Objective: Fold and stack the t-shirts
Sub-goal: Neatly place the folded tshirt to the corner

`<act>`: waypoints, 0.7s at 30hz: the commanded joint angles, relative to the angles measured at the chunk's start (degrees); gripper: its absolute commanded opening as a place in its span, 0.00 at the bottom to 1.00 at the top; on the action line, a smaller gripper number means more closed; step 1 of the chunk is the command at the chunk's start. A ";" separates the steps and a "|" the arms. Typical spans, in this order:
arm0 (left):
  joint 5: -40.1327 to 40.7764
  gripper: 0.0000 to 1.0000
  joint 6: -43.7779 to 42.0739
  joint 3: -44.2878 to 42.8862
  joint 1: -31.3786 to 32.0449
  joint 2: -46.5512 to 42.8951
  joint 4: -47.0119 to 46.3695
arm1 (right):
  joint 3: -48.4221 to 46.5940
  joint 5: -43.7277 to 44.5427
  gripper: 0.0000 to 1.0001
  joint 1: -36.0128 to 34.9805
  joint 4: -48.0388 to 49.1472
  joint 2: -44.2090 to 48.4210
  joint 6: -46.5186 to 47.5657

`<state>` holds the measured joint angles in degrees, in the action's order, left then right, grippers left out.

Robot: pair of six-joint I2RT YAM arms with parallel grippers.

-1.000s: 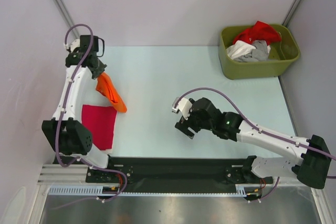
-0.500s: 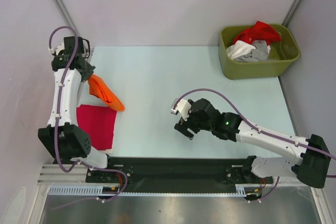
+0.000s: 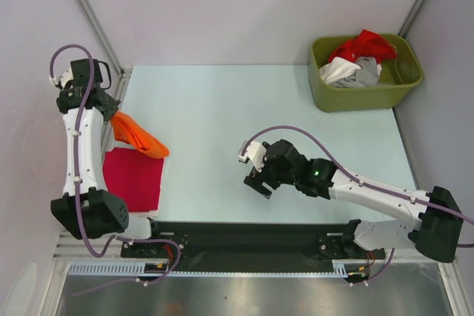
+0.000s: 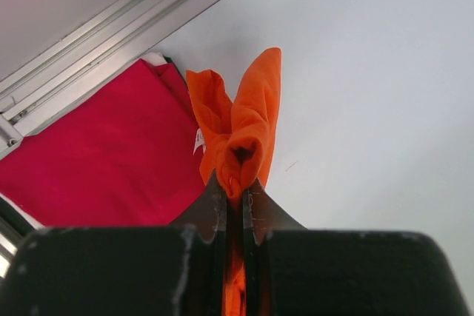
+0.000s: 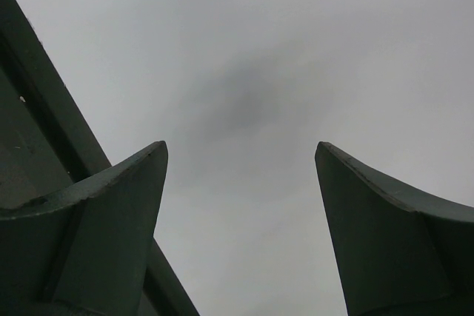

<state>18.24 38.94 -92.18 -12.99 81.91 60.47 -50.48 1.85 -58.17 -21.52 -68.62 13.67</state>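
"Orange t-shirt (image 3: 139, 137), where is it against the left hand (image 4: 235, 183)?"

"Right in it. The jaws are pinched nearly together on a bunched fold of the cloth, and the rest trails away from the fingertips."

"Which way does it run?"

"Seen from above, its long axis goes slantwise. The gripped end is at the far left by the hand, and the free end runs toward the near right, narrowing to a tip. That tip lies just at the far right corner of the magenta-red t-shirt (image 3: 137, 179), which is flat and folded at the near left of the counter (image 3: 222, 109). Whether the two touch, I can't tell."

"And the other hand?"

"The right hand (image 5: 241, 146) is spread wide with nothing between its fingers. It hangs over bare counter near the middle, well apart from both shirts."

"Room to move?"

"Tight on the left: that hand is out at the counter's left edge, close to the side wall. Right of the orange shirt it's bare counter as far as the right arm. In the far right corner stands an olive-green bin (image 3: 355, 99) with a red t-shirt (image 3: 366, 44), a white one (image 3: 339, 70) and a grey one (image 3: 365, 73) heaped in it."
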 commanded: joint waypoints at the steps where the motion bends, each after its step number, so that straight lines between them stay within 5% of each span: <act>1: -0.31 0.00 -2.37 2.08 -1.77 -3.33 -1.05 | -2.61 -1.06 0.86 -0.54 1.83 -0.55 -0.14; 21: -0.31 0.00 -9.76 8.51 -8.45 -8.08 -4.22 | -2.52 -1.32 0.85 -1.33 2.01 -1.16 -0.93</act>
<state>17.52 31.86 -83.57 -20.47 77.41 58.37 -50.50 0.97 -59.07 -21.15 -69.73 13.52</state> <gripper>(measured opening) 0.055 0.857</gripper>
